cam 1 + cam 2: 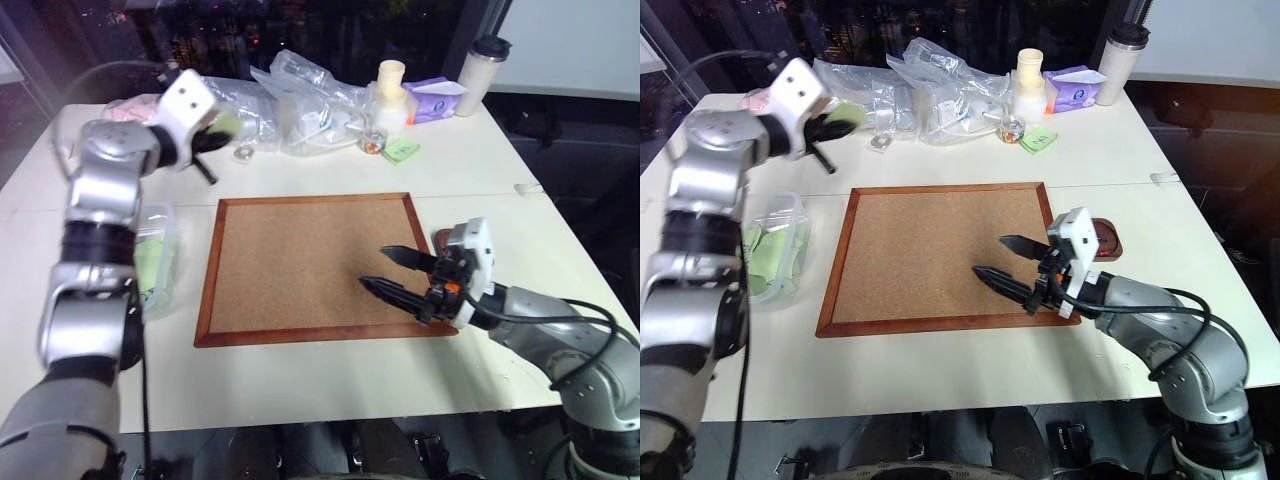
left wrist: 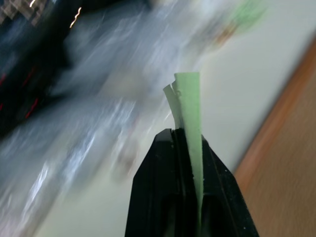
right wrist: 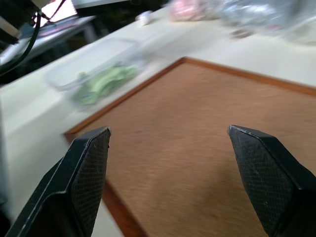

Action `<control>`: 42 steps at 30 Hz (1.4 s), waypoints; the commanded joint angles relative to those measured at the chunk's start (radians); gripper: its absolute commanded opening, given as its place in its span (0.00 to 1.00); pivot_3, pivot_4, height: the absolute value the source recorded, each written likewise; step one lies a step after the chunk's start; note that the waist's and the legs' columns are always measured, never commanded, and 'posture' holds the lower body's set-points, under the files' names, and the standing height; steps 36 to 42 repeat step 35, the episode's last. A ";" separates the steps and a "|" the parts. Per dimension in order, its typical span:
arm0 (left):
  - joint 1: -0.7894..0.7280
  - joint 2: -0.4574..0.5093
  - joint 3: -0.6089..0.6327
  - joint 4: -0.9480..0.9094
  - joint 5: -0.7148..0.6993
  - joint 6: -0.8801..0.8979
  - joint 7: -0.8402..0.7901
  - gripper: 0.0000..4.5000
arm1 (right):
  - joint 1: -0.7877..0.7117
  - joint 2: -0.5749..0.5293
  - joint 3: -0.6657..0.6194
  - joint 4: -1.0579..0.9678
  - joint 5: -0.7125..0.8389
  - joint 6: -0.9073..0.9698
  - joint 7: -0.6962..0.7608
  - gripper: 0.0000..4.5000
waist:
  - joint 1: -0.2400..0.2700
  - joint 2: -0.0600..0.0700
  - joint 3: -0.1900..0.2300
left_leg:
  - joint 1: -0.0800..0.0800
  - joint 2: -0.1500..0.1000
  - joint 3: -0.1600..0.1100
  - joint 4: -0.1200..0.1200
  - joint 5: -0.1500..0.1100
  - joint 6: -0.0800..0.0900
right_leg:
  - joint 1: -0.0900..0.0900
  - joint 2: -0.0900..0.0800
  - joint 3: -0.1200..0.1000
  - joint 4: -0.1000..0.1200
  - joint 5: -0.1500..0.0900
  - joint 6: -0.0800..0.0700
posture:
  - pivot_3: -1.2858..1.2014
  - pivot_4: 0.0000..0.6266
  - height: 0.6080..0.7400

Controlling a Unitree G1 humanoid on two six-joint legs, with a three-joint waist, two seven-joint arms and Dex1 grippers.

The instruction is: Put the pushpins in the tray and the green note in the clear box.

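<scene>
Green note (image 2: 190,118): pale green paper you see edge-on, pinched in the closed left claw (image 2: 186,148) above the tabletop (image 1: 330,370); any writing is hidden.
Clear box (image 1: 790,235): left of the cork board (image 1: 930,255), green paper inside.
Tray (image 1: 1106,240): dark brown, partly behind your right claw (image 1: 1005,262), which gapes wide, empty.
Pushpins: too small to make out.

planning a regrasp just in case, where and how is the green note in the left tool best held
By the lower edge, where the left tool already pinches it. The green note is a thin sheet standing edge-on from the shut fingers, so flat pads on its two faces suit it. Probably come from the open side above the table, away from the plastic bags.
</scene>
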 commanded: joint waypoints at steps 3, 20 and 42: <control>0.095 0.181 -0.012 -0.477 -0.018 0.731 0.018 0.00 | -0.109 0.032 0.075 0.083 -0.016 -0.054 0.094 0.87 | 0.011 -0.005 0.003 | 0.000 0.000 0.000 0.000 -0.001 0.001 | 0.000 0.000 0.000 0.001 0.000 0.000 | 0.52 0.24 0.95; 0.336 0.262 0.121 -0.628 -0.144 0.912 0.260 0.86 | -0.221 0.092 0.157 0.241 -0.098 -0.086 0.195 0.88 | 0.024 -0.008 0.004 | 0.000 0.000 0.001 0.000 0.001 -0.003 | -0.003 0.000 0.002 0.002 0.001 -0.001 | 0.52 0.24 0.95; 0.277 0.057 0.405 -0.633 -0.441 0.519 0.173 0.86 | -0.041 0.080 -0.161 0.104 0.018 -0.002 -0.067 0.88 | 0.047 -0.008 0.004 | -0.001 -0.001 0.003 0.000 0.002 -0.004 | -0.003 -0.001 0.003 0.001 0.001 -0.002 | 0.52 0.24 0.95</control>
